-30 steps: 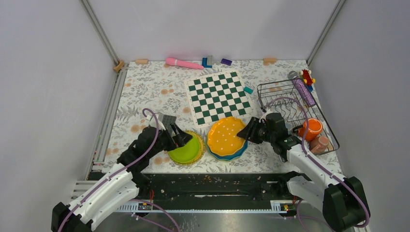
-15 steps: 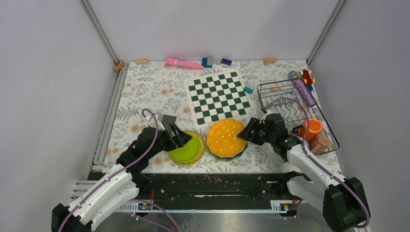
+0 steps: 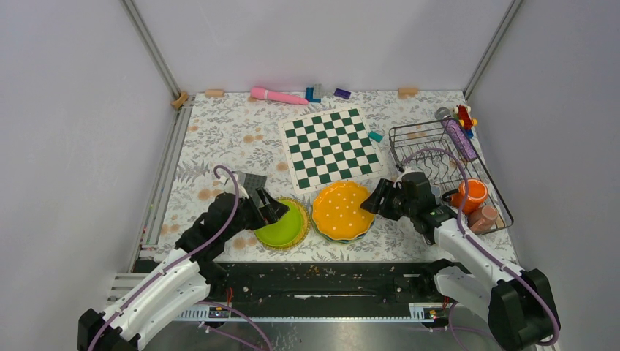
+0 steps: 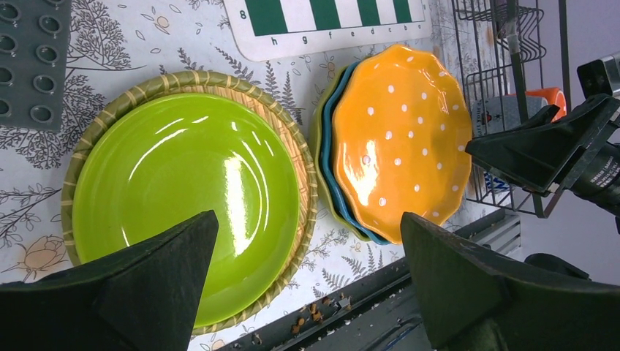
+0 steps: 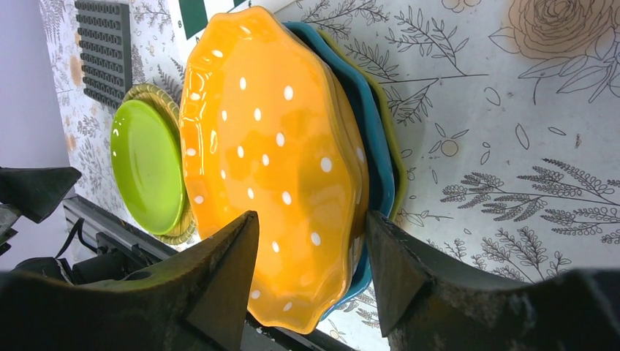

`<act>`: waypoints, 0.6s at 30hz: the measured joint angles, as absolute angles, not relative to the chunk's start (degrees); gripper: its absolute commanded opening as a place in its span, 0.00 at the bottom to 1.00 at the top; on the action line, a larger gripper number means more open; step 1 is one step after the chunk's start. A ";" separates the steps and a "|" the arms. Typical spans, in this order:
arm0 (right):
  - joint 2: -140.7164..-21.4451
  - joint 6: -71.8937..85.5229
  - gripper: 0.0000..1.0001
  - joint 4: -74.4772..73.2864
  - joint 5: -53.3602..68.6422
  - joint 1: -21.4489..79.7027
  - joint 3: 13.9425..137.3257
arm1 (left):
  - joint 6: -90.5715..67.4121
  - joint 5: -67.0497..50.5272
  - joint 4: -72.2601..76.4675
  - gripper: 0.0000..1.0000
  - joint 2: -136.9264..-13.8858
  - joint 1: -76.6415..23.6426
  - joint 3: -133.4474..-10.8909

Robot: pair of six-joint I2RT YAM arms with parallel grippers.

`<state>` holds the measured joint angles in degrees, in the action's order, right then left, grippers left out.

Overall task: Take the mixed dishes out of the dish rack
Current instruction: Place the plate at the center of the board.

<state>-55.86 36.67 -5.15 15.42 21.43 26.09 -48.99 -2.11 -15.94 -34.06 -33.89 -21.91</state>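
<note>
An orange white-dotted scalloped plate (image 3: 340, 208) (image 5: 270, 153) lies on top of a teal plate (image 5: 376, 146) and a yellow-green one, left of the dish rack (image 3: 420, 126). My right gripper (image 3: 369, 202) (image 5: 311, 217) is open, its jaws standing apart on either side of the orange plate's right rim. An orange cup (image 3: 471, 194) and a pink cup (image 3: 484, 216) stay in the rack's near end. A lime-green plate (image 3: 281, 225) (image 4: 183, 197) rests on a straw-coloured plate. My left gripper (image 3: 272, 208) (image 4: 308, 218) hovers wide open over it, holding nothing.
A green-and-white chessboard (image 3: 333, 146) lies behind the plates. A grey studded baseplate (image 3: 252, 180) sits by the left arm. A purple tube (image 3: 460, 139) and a red toy (image 3: 463, 115) are at the rack's far end. Small blocks and a pink object (image 3: 278, 95) line the back edge.
The right jaws have spread wider and the orange plate has settled flat on the stack. The left arm has barely moved.
</note>
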 measured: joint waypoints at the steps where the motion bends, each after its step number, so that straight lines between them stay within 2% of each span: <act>1: -55.94 36.49 0.63 -5.32 15.40 21.43 26.09 | -48.95 -2.02 -16.08 0.99 -34.06 -33.89 -21.91; 18: -54.46 34.30 0.63 -7.03 12.78 21.50 27.40 | -48.88 -0.08 -17.10 0.99 -34.13 -33.89 -21.91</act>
